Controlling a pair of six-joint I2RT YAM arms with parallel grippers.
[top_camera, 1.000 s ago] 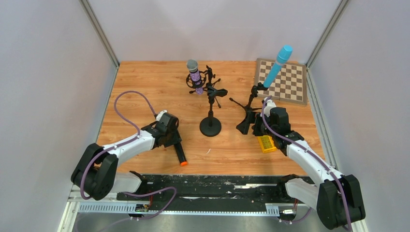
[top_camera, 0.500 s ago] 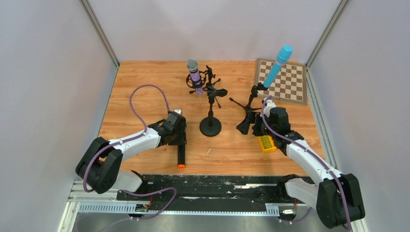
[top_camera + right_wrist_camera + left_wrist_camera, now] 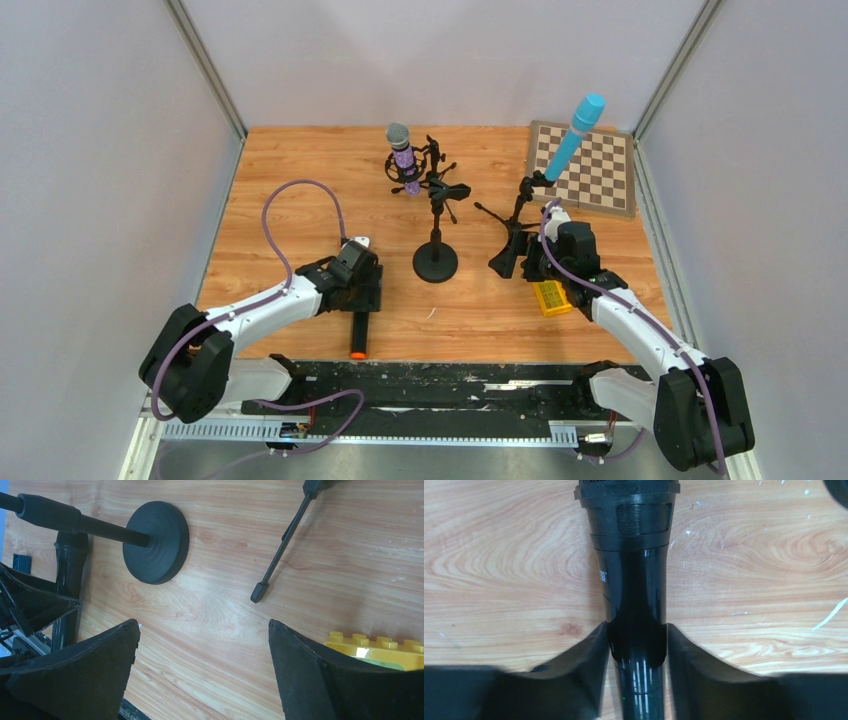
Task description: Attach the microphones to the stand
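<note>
The black microphone [image 3: 359, 327] lies flat on the wooden table, its orange end ring [image 3: 357, 353] toward the near edge. My left gripper [image 3: 362, 300] is down over it. In the left wrist view the fingers [image 3: 591, 650] are opening on both sides of the glossy body [image 3: 639, 555]. The purple microphone [image 3: 402, 158] stands in a back mount. The light-blue microphone [image 3: 573, 135] sits tilted in the tripod stand [image 3: 515, 225]. The round-base stand [image 3: 436, 262] has an empty clip [image 3: 447, 190]. My right gripper [image 3: 533, 264] is open over bare wood [image 3: 202, 622] by the tripod.
A yellow brick [image 3: 550, 297] lies just beside my right gripper, seen also as the yellow brick [image 3: 380, 647]. A chessboard [image 3: 590, 170] occupies the back right corner. A tripod leg [image 3: 280, 555] and the round base [image 3: 156, 542] lie ahead of the right fingers.
My left gripper swung the black microphone on the table: its orange end moved left and nearer, so it now points straight at the near edge. The right arm has not moved.
</note>
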